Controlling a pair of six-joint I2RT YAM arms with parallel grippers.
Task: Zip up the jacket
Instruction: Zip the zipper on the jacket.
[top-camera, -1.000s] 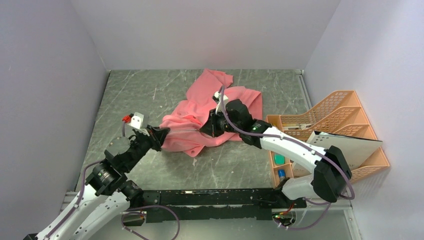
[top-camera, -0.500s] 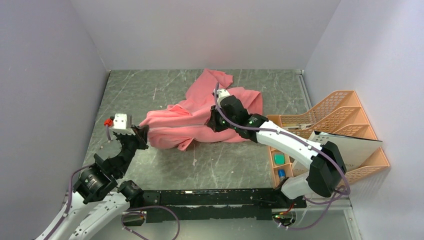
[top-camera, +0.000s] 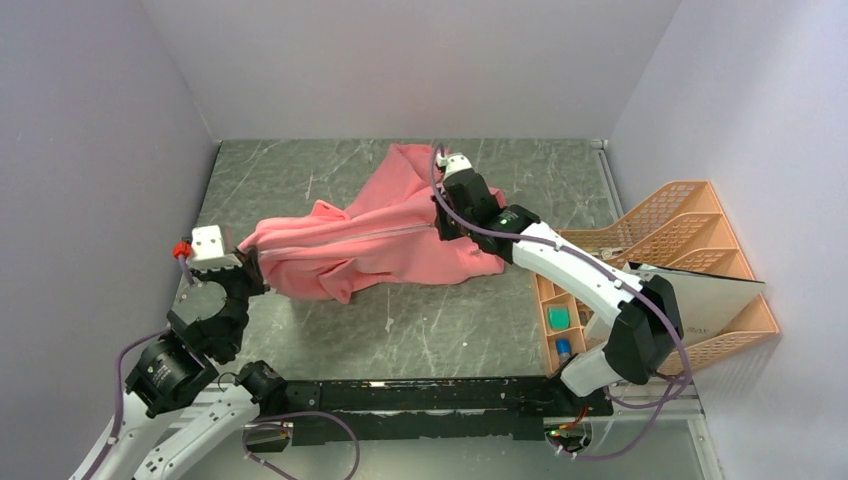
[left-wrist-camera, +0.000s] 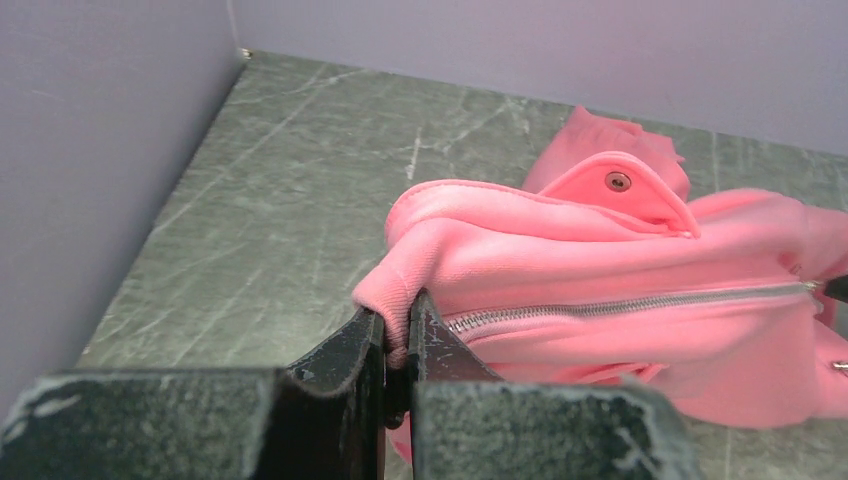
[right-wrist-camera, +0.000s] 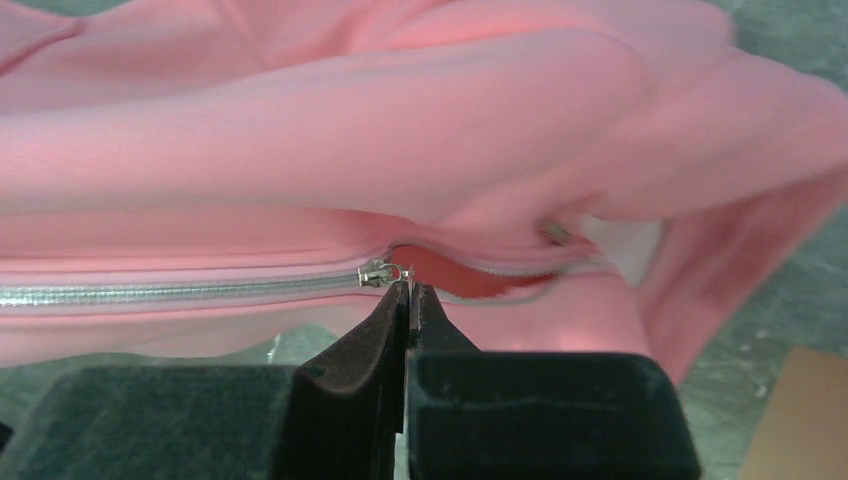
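The salmon-pink jacket (top-camera: 380, 240) is stretched across the table from left to right, lifted slightly. My left gripper (top-camera: 250, 262) is shut on the jacket's ribbed hem (left-wrist-camera: 400, 300) at its left end, right beside the start of the zipper (left-wrist-camera: 620, 305). My right gripper (top-camera: 440, 228) is shut on the small metal zipper pull (right-wrist-camera: 405, 275). The zipper teeth (right-wrist-camera: 180, 292) are closed to the left of the pull. Right of the pull the front still gapes, showing darker lining (right-wrist-camera: 470, 275). A flap pocket with a snap (left-wrist-camera: 618, 181) lies on top.
A peach wire desk organiser (top-camera: 660, 260) stands at the right, holding a notebook (top-camera: 700, 300) and small items. Walls close in on the left, back and right. The table's marbled green surface (top-camera: 300, 180) shows around the jacket.
My left gripper has pulled the hem leftward and my right gripper has moved back and right with the pull. The jacket went from bunched to stretched long, with more zipper closed.
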